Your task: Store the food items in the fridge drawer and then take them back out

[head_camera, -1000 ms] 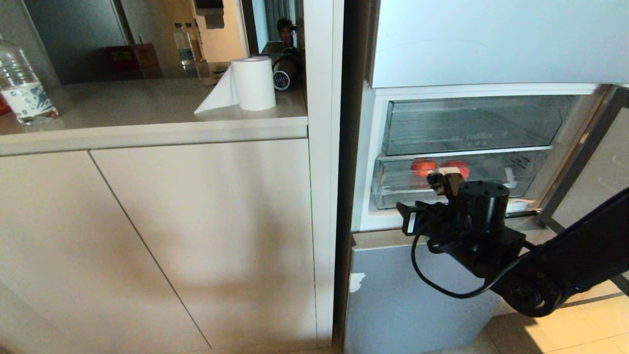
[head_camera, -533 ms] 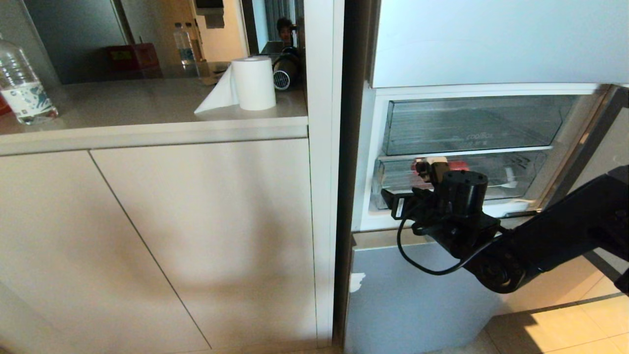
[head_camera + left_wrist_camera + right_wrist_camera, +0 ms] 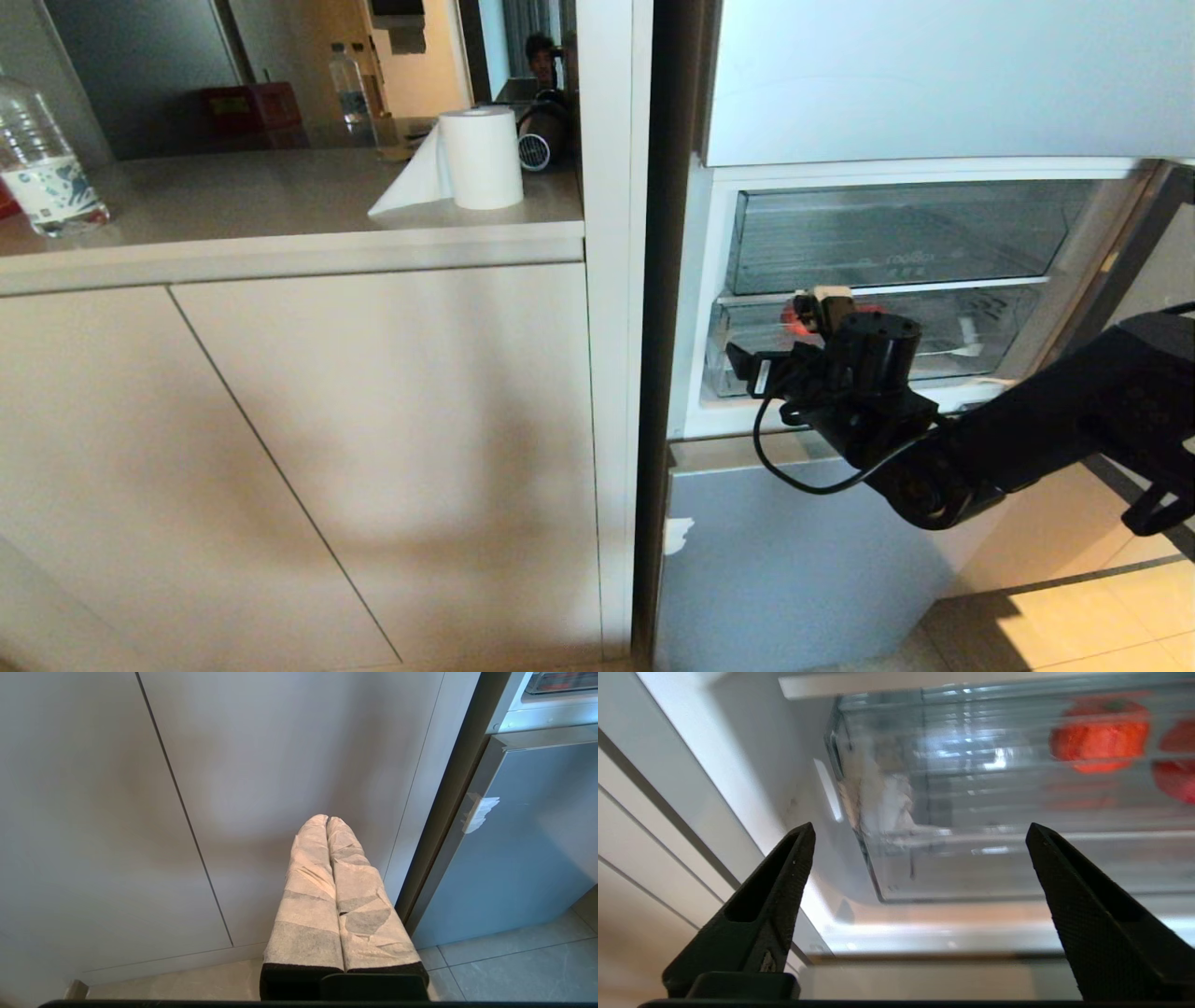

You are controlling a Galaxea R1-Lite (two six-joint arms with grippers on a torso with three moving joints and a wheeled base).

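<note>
With both red fruits lying inside the closed fridge drawer, storing looks done; taking them back out remains. The right claw hangs spread wide and empty just before the drawer front, seemingly not touching. The left claw, pressed together, is parked by the cabinet.

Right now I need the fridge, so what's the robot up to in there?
The right gripper is open and empty at the front of the fridge drawer, which is pushed in. Two red fruits lie inside it, behind the clear front wall, so they are stored and not yet taken out. The left gripper is shut, parked low by the cabinet door.
</note>
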